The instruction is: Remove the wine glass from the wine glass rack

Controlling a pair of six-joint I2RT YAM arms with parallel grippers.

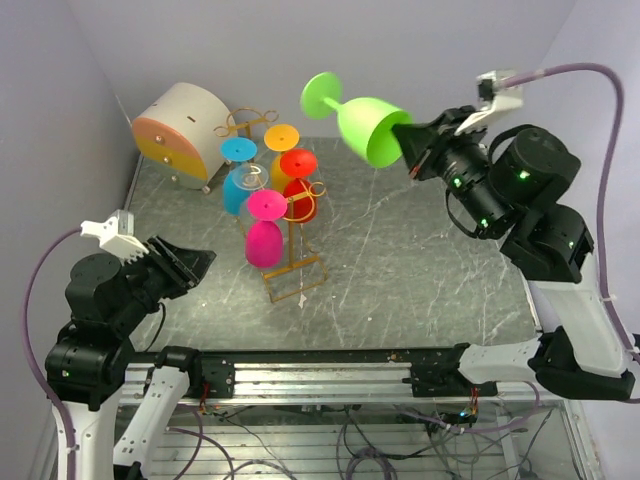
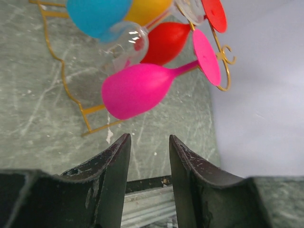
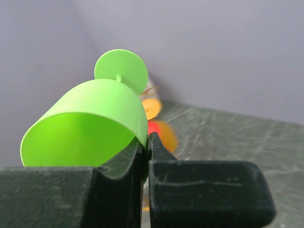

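The gold wire wine glass rack [image 1: 295,270] stands mid-table with pink [image 1: 264,240], blue [image 1: 240,186], red [image 1: 299,185], yellow and clear glasses hanging upside down on it. My right gripper [image 1: 412,146] is shut on the rim of a green wine glass [image 1: 368,126], held in the air to the right of the rack, stem pointing up and left; one finger is inside the bowl [image 3: 90,123]. My left gripper [image 1: 195,262] is open and empty, raised at the left of the rack. In its view the pink glass [image 2: 137,88] lies ahead of the fingers.
A round white-and-orange drum-shaped box [image 1: 180,135] sits at the back left by the wall. Purple walls close the left, back and right. The metal rail [image 1: 330,370] runs along the near table edge.
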